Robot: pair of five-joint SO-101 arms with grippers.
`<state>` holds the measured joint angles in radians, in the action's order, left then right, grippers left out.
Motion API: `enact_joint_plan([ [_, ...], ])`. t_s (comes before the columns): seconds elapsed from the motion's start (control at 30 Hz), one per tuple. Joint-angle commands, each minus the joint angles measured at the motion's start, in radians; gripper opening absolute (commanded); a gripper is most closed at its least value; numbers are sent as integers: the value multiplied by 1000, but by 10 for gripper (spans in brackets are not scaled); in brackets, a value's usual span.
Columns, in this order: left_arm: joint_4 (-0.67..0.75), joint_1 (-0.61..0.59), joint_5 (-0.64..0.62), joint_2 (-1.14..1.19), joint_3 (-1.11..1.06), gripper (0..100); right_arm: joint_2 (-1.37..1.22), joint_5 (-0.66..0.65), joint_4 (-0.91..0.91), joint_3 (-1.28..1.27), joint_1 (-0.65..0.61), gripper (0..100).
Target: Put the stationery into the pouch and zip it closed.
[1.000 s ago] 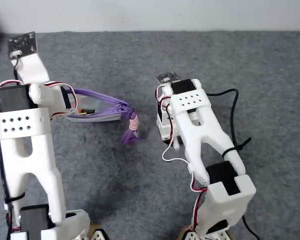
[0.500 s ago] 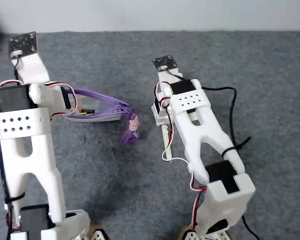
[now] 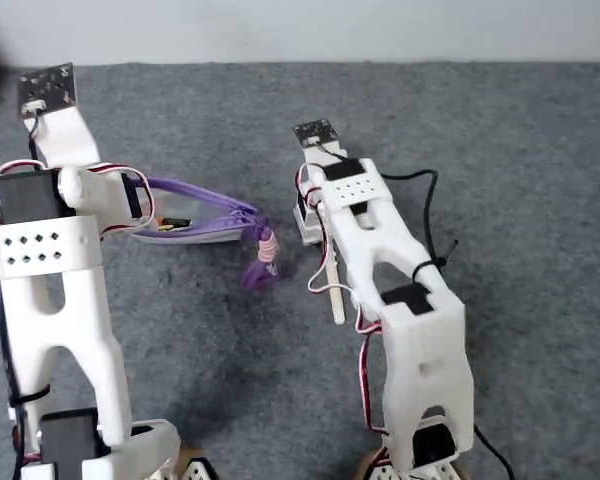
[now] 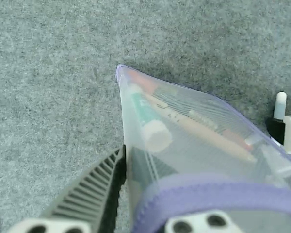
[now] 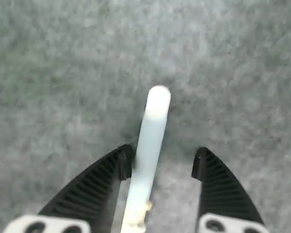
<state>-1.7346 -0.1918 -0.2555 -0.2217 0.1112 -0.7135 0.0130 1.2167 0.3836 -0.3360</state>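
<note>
Jaws of the left gripper (image 4: 126, 164) are pinched tight on one end of the mesh pouch (image 4: 199, 145), holding it by that end. A green-barrelled stick (image 4: 144, 114) and a long tan pencil-type thing (image 4: 203, 132) are already inside. The zip tassel (image 3: 264, 256) trails at the pouch's other end, toward the second arm. Just past it a white pen (image 5: 153, 131) lies flat on the grey counter (image 3: 540, 150). The right gripper (image 5: 162, 162) sits over it, jaws wide apart and straddling it. The pen touches one finger w/ a clear gap to the other, so nothing's gripped yet.

Step in hand, I'd say: pick up that pen. To do it well, shift the gripper sideways so the pen sits approx. central. Get the fingertips low to the counter, then close across the barrel, not along it. It's thin and round, so it prob. rolls if only one finger nudges it. Grab nearer the middle so it doesn't tip on the lift, and leave enough sticking out to feed into the pouch mouth.

Pose: the left arm reaches fwd w/ its wrist turned in toward the centre, pouch stretched out beside it. The right arm is extended fwd, wrist pitched down at the counter, w/ the pen running back under the forearm.
</note>
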Motion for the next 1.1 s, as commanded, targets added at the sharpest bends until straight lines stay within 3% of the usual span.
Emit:
enact_joint_plan([
  [0.0,-9,6,11,-52,22,13,-64,-8,116,172,10,76],
  [0.07,-9,6,11,-52,22,13,-101,-8,180,233,12,0],
  [0.53,-9,6,9,-51,21,13,90,-3,561,279,7,8],
  [0.73,0,11,3,-49,21,13,300,17,581,219,5,8],
  [0.9,5,11,-3,-49,21,13,565,32,578,-25,-35,8],
  [1.07,5,11,-26,-49,21,13,814,152,570,-155,-105,8],
])
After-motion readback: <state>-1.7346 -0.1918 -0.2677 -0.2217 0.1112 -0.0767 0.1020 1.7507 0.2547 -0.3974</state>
